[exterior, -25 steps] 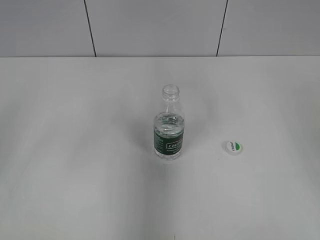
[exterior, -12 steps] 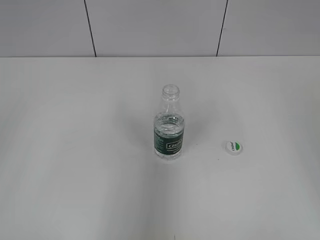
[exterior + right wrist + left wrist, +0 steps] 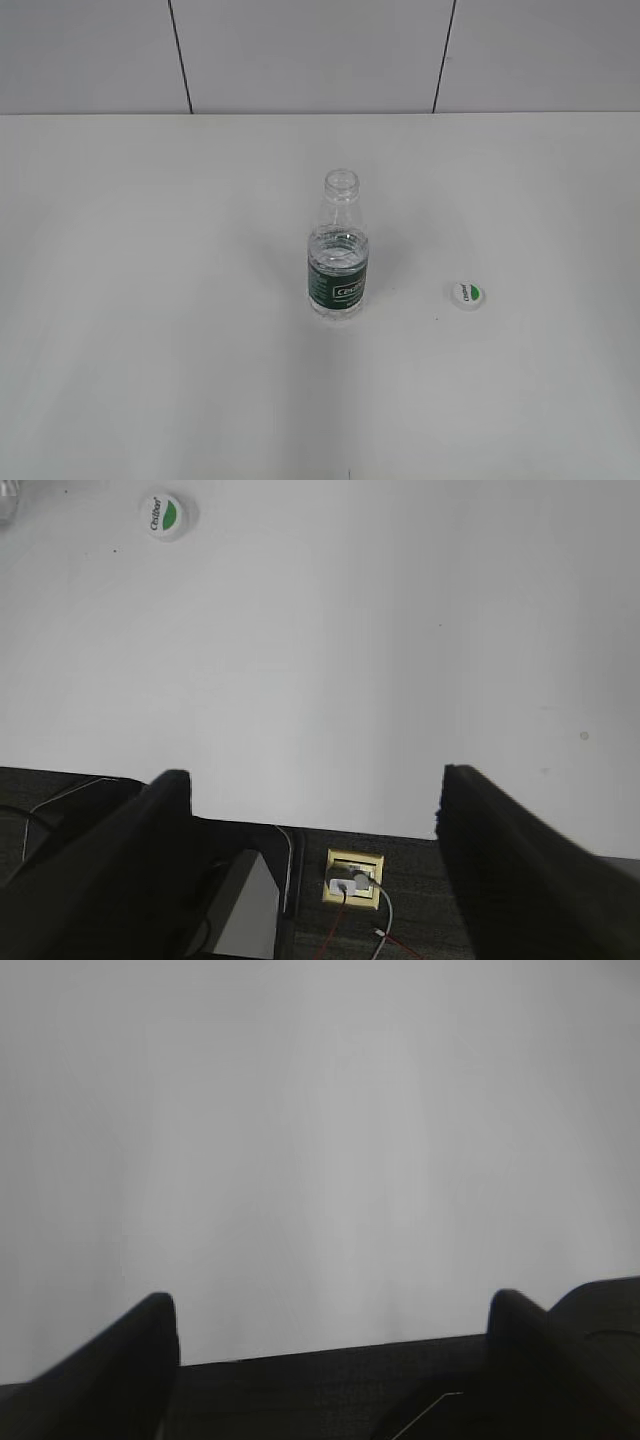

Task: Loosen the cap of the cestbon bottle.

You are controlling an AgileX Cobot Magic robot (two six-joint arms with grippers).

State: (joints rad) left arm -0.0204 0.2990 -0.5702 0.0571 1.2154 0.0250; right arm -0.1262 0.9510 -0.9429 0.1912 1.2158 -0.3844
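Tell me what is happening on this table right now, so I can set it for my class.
Nothing is being handled. The cestbon bottle stands upright and open on the white table, and its cap lies apart to its right. The left hand and the right hand are both open and empty, back near the table's edge.

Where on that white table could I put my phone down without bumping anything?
Nearly anywhere. Only the bottle at the middle and the cap lying to its right take up space. Everything left of the bottle, the front strip and the back by the wall is bare. The tightest spot is between bottle and cap.
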